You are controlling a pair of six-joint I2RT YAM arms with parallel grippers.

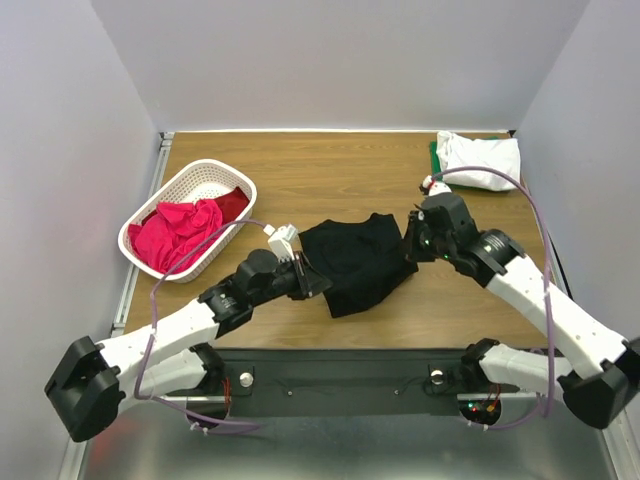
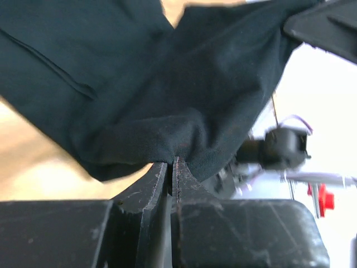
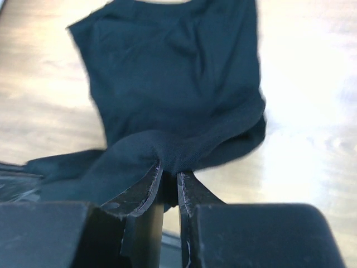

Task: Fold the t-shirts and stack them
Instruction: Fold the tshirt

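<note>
The left gripper [image 2: 172, 163] and the right gripper [image 3: 169, 170] are each pinching an edge of the large black soft fabric t-shirt [image 1: 355, 262], which is lying in the middle of the brown wooden counter [image 1: 330, 185]. Only little cloth is sitting between the jaws, so it may be slipping out when pulled, spoiling the fold.

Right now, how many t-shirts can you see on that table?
5: black t-shirt mid-table; pink t-shirt and red t-shirt in the basket; white t-shirt on green t-shirt, far right corner. More may be hidden in the basket.

One black shirt [image 1: 355, 262], one white shirt [image 1: 482, 160], one green shirt [image 1: 435, 156], perhaps two pink-red shirts [image 1: 183, 231], one basket [image 1: 213, 168].
</note>
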